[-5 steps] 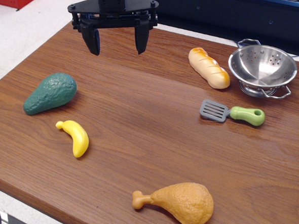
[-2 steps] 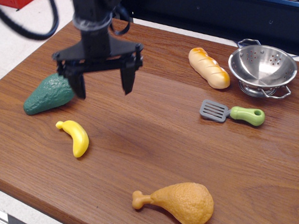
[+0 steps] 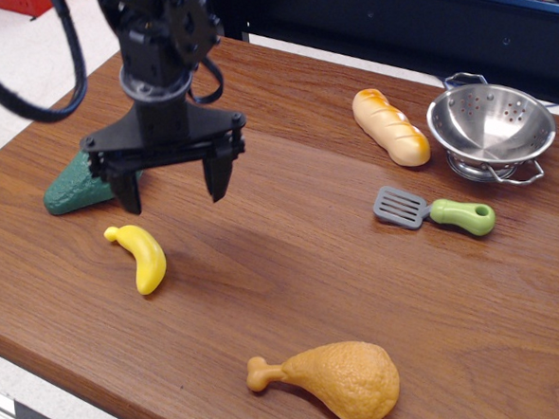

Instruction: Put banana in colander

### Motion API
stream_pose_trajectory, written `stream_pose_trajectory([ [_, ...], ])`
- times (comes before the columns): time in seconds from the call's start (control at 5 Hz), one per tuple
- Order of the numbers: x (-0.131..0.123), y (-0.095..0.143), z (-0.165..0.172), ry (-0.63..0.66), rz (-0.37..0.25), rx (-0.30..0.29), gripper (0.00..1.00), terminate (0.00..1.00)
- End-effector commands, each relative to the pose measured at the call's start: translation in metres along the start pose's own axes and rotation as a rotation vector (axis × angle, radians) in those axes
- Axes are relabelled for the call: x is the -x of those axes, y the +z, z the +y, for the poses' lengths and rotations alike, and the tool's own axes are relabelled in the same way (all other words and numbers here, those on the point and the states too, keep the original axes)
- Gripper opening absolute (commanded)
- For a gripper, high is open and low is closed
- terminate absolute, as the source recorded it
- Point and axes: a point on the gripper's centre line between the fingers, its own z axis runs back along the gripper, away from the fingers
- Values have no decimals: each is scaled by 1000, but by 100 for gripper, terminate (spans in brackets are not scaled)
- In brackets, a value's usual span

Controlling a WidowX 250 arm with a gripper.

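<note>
The banana [image 3: 141, 256] is small, bright yellow and curved. It lies on the wooden table [image 3: 292, 256] at the front left. The colander [image 3: 490, 127] is a shiny steel bowl with holes and wire handles, standing at the far right. My gripper [image 3: 171, 197] is black, open and empty. It hangs above the table just behind and slightly right of the banana, fingers pointing down, not touching it.
A green avocado [image 3: 70, 191] lies left of the gripper, partly hidden by it. A tan bread loaf [image 3: 390, 125] lies next to the colander. A grey spatula with a green handle [image 3: 434, 210] lies in front of it. An orange drumstick [image 3: 336, 381] lies near the front edge.
My gripper has moved from the table's far side forward, left and down, to just behind the banana. It stays open. Nothing on the table has moved.
</note>
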Motion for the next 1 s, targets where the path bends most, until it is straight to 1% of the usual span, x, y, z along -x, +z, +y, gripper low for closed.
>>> stream_pose_trajectory([
  [0.0, 8, -15, 20, -50, -71, -3, 100, 0],
  [0.2, 7, -27, 22, -34, -68, 0, 100, 0],
  [0.4, 8, -34, 14, -37, -53, -6, 100, 0],
  [0.6, 10, -36, 12, -23, -77, -4, 0, 0],
  [0.8, 14, -42, 11, -39, -85, -21, 0, 0],
])
